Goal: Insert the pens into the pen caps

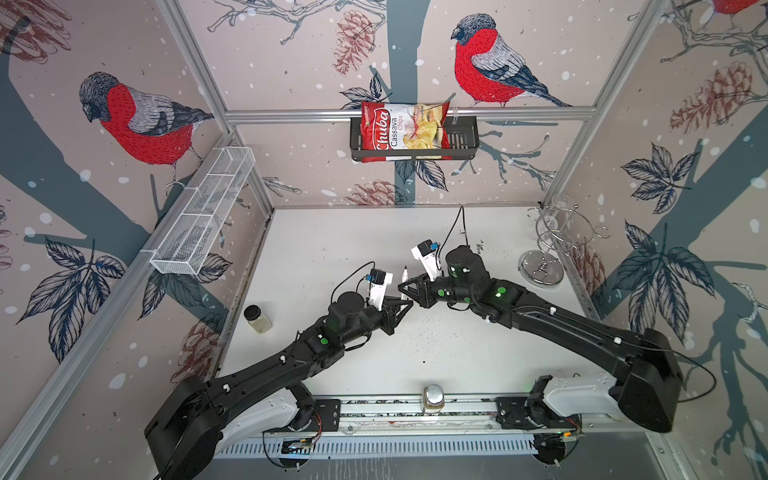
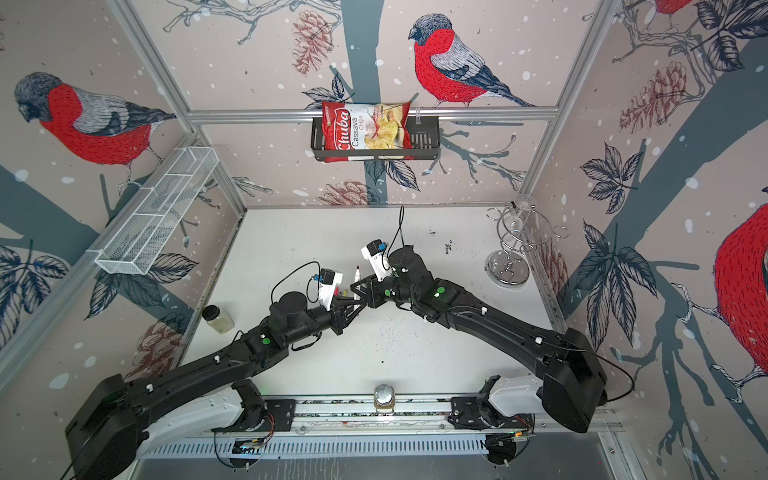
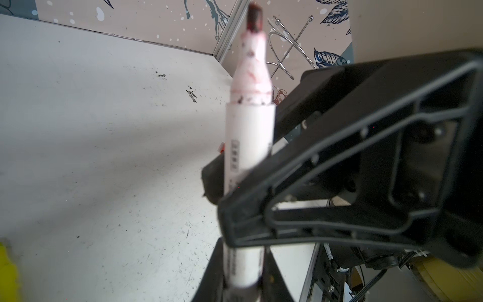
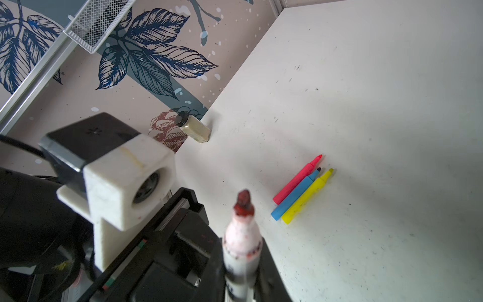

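A white worktop point(image 1: 332, 249), enclosed by walls papered with red-breasted birds, is seen from above. On the left wall a white mesh basket point(image 1: 203, 212) is mounted, and a small jar with a dark lid point(image 1: 257, 319) is stood upright at the worktop's left edge. Further in, near the left arm, three uncapped pens are laid flat on the worktop, side by side and touching, tips pointing the same way: a pink marker point(image 4: 296, 180), a blue marker point(image 4: 295, 194) and a yellow marker point(image 4: 307, 197). At the centre the two black arms are seen meeting tip to tip above the worktop. The left tool point(image 1: 410, 303) is pressed together on the lower barrel of a white marker point(image 1: 405, 277). This marker is held upright in the air, its stained red tip uppermost and uncapped. The right tool point(image 1: 400, 286) is pinched on the same barrel, nearer the tip; in the left wrist view one of its black fingers is seen crossing in front of the black print. On the back wall a bag of cassava chips point(image 1: 401, 131) is held in a black basket point(image 1: 461, 141). At the right rear corner a chrome wire stand point(image 1: 544, 249) is placed.
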Robot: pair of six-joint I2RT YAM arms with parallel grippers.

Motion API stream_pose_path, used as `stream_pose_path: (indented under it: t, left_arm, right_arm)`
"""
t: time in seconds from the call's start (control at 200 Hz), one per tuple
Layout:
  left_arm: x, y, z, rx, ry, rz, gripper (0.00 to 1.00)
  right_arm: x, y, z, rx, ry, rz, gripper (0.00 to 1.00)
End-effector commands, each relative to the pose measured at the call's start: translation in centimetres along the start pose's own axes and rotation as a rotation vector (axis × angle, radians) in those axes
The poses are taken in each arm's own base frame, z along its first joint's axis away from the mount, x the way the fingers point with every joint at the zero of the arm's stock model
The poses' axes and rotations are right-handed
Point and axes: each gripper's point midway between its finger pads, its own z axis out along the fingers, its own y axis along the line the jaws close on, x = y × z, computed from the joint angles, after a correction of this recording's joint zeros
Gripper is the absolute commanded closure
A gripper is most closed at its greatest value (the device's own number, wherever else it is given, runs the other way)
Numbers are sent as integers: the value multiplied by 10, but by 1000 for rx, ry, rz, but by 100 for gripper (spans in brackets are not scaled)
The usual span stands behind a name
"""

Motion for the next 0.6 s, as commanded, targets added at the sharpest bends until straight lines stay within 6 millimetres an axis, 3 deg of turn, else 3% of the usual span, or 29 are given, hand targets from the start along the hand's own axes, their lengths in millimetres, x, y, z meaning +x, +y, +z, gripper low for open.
stream_pose_path:
  t: [0.0, 0.255, 0.385, 0.595]
  left_arm:
    - [-16, 0, -4, -13, -81, 15, 100]
    - [-18, 12, -13, -76, -129, 2, 100]
    - [-20, 23, -22, -137, -159, 1, 100]
    - [-21, 40, -37, -243, -195, 3, 100]
  right_arm:
    - [-3, -4, -2, 32, -14, -13, 79]
    - [-8, -9, -9, 72, -39, 8, 40]
    - [-12, -22, -18, 134, -59, 49, 37]
    - [-20, -62, -41, 285, -121, 156, 36]
